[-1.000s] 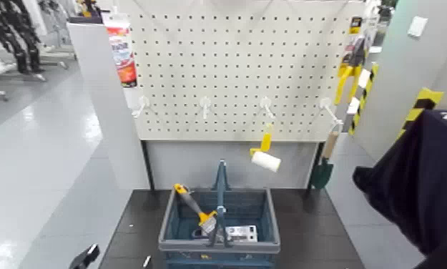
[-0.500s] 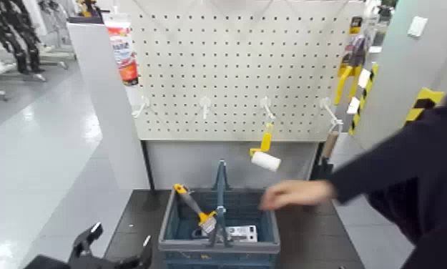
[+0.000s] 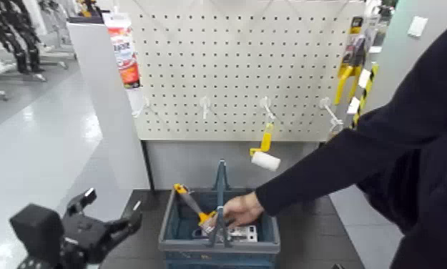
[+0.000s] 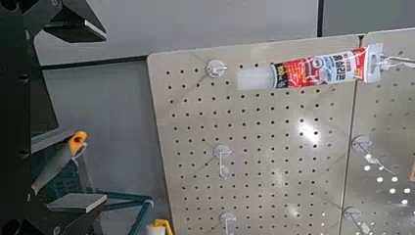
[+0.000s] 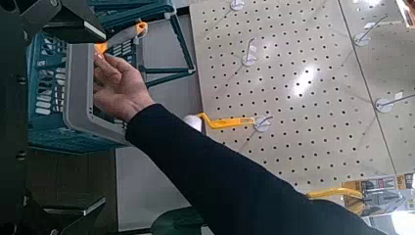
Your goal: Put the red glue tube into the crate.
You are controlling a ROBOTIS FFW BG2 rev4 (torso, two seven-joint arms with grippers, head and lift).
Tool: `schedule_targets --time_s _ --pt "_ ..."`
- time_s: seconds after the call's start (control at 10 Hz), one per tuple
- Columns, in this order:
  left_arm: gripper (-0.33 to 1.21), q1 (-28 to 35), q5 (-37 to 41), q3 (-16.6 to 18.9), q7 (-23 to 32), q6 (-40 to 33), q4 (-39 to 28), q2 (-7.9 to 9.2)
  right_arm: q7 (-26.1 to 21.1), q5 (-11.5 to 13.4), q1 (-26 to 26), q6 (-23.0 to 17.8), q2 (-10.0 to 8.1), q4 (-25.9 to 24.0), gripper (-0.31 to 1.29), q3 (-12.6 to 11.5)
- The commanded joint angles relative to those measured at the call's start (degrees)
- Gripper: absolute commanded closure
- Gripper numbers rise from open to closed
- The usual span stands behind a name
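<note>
My left pincer (image 3: 117,219) is wide open and empty by the counter's (image 3: 129,232) left edge, glue tube (image 3: 126,57) hanging upper left of the pegboard (image 3: 233,71), and honestly that person's hand (image 3: 243,209) in the crate (image 3: 167,227) could get bumped if I swing over now.

Glue tube (image 4: 328,69): red label with pale lettering, white end — blue lettering toward one side. Crate (image 3: 220,245): dark teal-blue, grey rim. Paint roller (image 3: 266,160): yellow handle, white sleeve. Pegboard (image 3: 233,64): off-white, dotted all over in dark holes (a regular grid). Person's sleeve (image 3: 340,161): plain near-black. Barrier stripe (image 3: 365,93): yellow and black — diagonal bands. Left gripper (image 3: 110,227): black.
</note>
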Motion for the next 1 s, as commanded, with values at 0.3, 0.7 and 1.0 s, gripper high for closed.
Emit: schedule_targets --time_s 0.3,0.7,1.0 --pt "0.14 -9.5 6.0 3.4 -3.5 5.5 2.1 2.62 1.3 -0.8 -1.2 1.2 -0.20 0.4 0.15 0.1" --pt "0.15 -18.5 7.6 6.1 -10.2 9.3 5.5 3.76 1.8 -0.9 -1.5 1.3 -0.29 0.7 0.15 0.1" --pt "0.16 -24.6 7.7 6.1 -14.0 11.6 8.4 6.40 1.9 -1.1 -1.7 1.4 -0.38 0.7 0.15 0.2"
